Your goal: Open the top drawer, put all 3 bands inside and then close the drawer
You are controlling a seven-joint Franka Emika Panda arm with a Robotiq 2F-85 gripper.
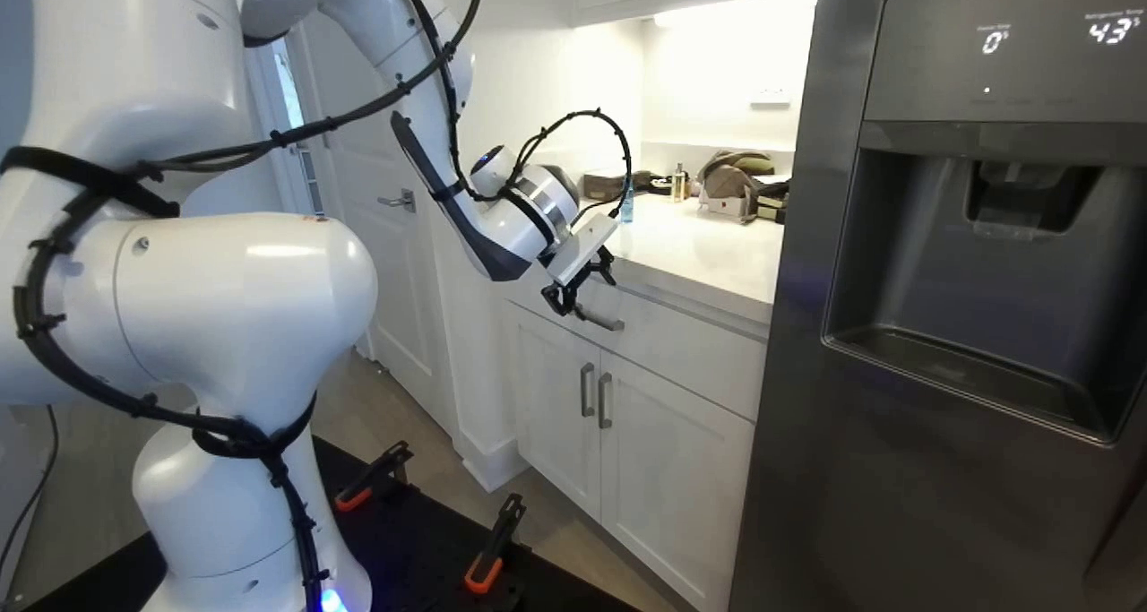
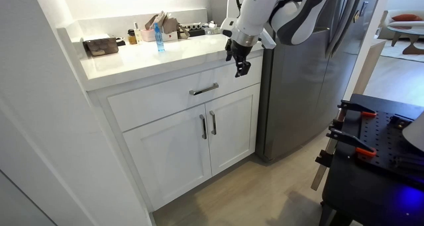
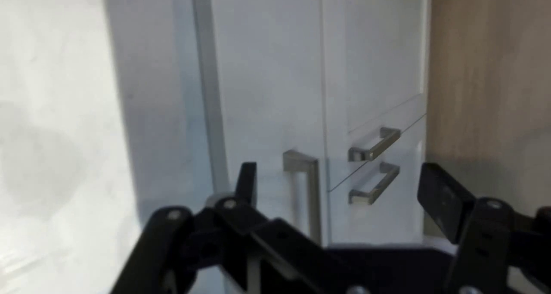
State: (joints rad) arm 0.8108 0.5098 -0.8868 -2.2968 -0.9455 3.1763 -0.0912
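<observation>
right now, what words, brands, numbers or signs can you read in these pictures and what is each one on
"0": left number on the fridge panel
"43": right number on the same panel
Small captions above both numbers: too small and blurred to read
Blue bottle and brown bottle: any label is too small to read
Wrist view: none

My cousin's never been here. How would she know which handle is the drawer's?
Find the big dark fridge, then the white cabinet beside it. Right under the cabinet's pale countertop is one wide drawer, with the silver drawer handle on its front. That handle runs side to side; the two door handles below it stand upright.
</observation>
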